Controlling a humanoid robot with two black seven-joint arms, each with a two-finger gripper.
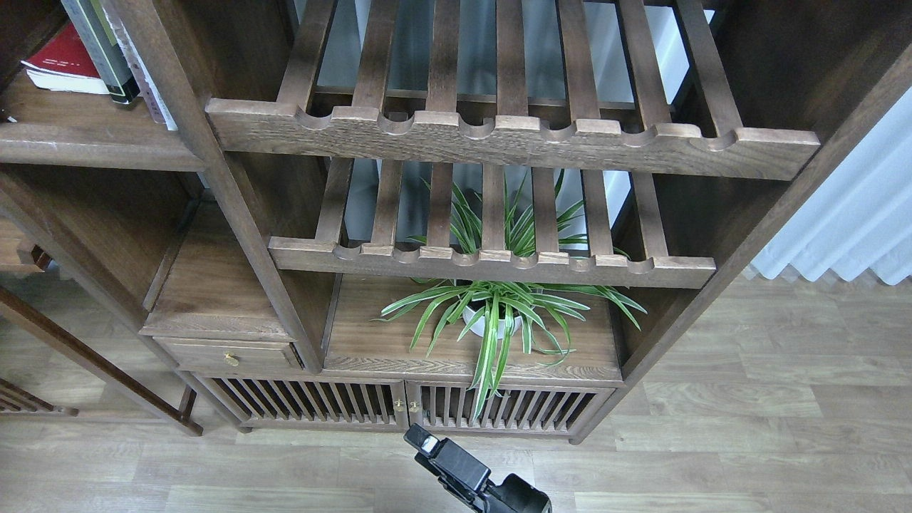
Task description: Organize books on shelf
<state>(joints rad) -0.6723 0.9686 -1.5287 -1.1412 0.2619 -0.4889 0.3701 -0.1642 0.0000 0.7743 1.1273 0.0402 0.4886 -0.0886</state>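
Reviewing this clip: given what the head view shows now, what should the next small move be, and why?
Probably bring the left arm back into view toward the shelf: no left claw or lavender-white book shows, while the red book lies flat beside upright ones. The right claw hangs low.

Spider plant (499,313) in white pot under two slatted racks (499,135).

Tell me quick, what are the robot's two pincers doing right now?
Left pincer: not in view, so nothing can be said of it.
Right pincer: low in the view, over the floor, touching nothing; seen dark and end-on, so open or closed cannot be told.
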